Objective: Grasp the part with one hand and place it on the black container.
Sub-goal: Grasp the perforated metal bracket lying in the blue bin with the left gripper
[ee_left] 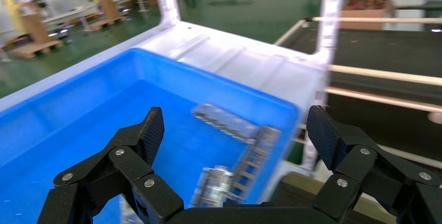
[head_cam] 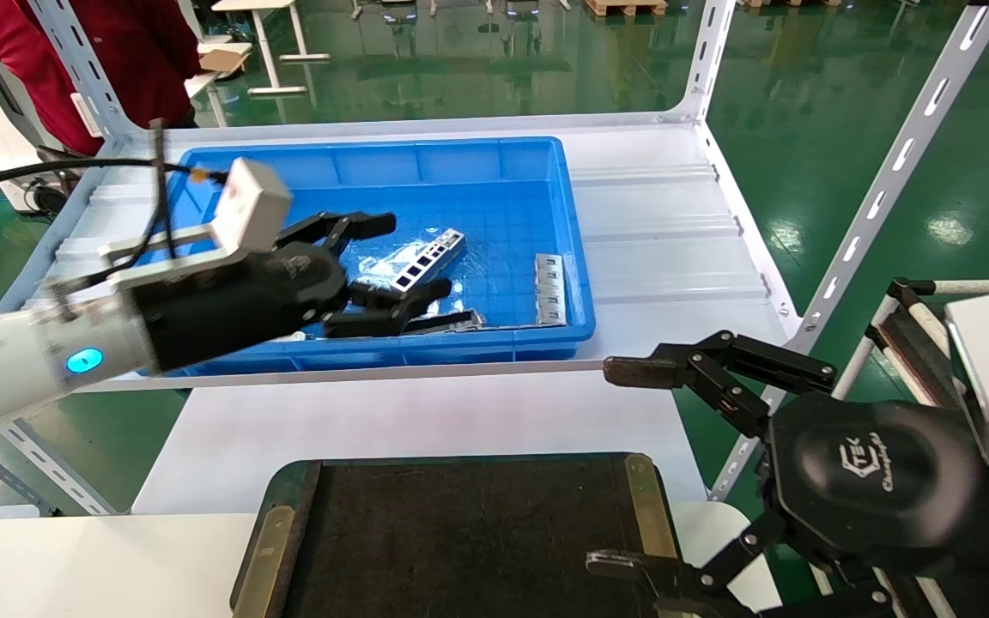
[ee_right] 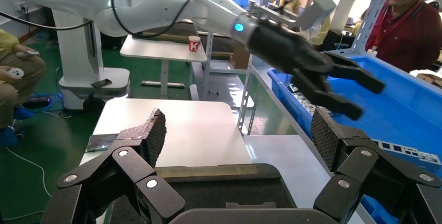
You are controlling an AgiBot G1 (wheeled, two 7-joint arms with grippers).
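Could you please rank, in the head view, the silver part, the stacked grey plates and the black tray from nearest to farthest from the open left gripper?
From the left gripper, open above the blue bin:
1. Part: below the fingertips.
2. Stacked plates: at the bin's right wall.
3. Black tray: outside the bin, on the near table.

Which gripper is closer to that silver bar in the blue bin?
The left. The left gripper hangs open above the bin, its fingers higher than the bar. The right gripper waits open by the black tray.
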